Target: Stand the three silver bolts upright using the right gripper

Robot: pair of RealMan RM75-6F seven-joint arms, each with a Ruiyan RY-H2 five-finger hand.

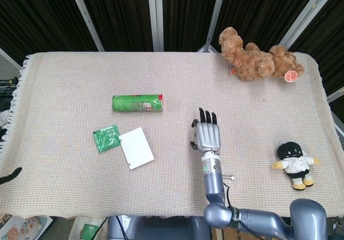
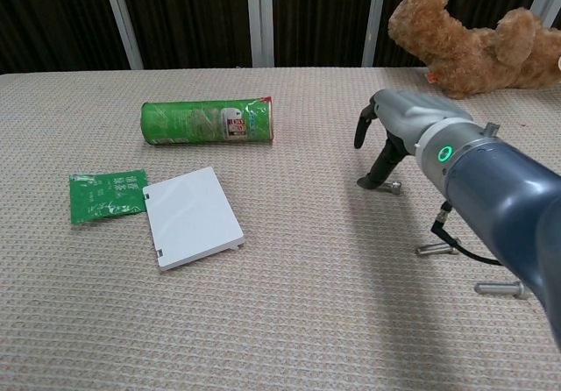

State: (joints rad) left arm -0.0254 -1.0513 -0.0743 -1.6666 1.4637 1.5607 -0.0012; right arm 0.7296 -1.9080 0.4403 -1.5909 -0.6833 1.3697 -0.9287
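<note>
The right hand is hovering with its fingers spread and pointing forward, holding nothing. The farthest bolt is lying flat on the surface right under its fingertips, pointing sideways.

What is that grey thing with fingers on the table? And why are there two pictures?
That grey thing is a robot hand on the end of a metal arm. It is the robot's right one. The two pictures come from the robot's own cameras: one in its head, looking down at the table, and one in its chest, looking across it from low down. On the cloth lie three silver bolts on their sides. The robot hand reaches down over one bolt, with its fingers still open; it has not gripped it yet. The second bolt and the third bolt lie nearer the front. There are also a green tube, a green packet, a white card, a brown teddy and a small doll.
</note>
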